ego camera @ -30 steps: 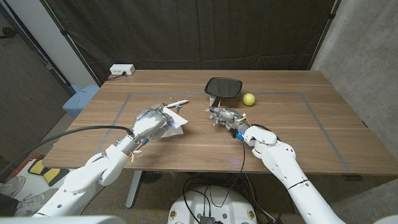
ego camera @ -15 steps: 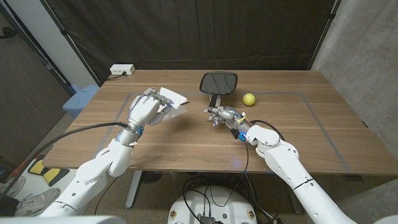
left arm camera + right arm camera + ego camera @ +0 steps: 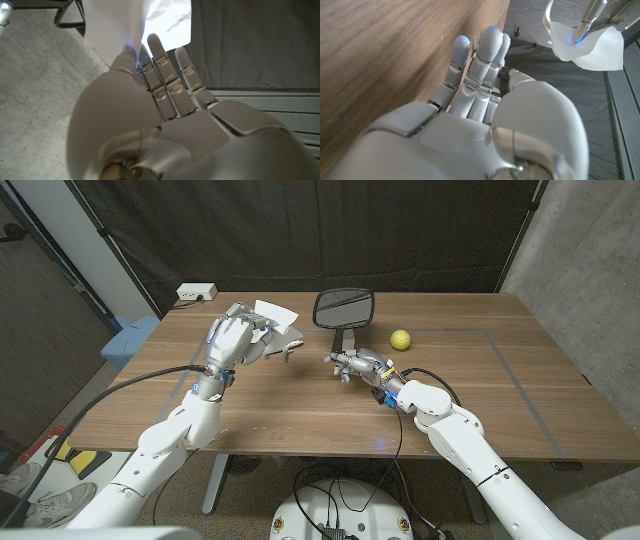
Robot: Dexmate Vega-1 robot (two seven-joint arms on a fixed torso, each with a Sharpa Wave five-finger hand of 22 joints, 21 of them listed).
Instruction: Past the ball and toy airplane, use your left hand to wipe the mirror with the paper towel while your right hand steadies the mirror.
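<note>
Left hand (image 3: 229, 337) carrying paper towel (image 3: 275, 313) toward mirror (image 3: 344, 308).
Towel is being gripped raised off the surface (image 3: 300, 395) for wiping; right hand (image 3: 357, 366) is clutching the mirror's stand to brace it upright.

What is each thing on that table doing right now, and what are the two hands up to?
Left hand: raised above the table, holding the paper towel.
Paper towel: held up, crumpled, off the table.
Right hand: low at the mirror's base, fingers around it.
Mirror: held up off the table by the right hand.
Toy airplane: lying on the table, untouched.
Ball: resting on the table, untouched.
</note>
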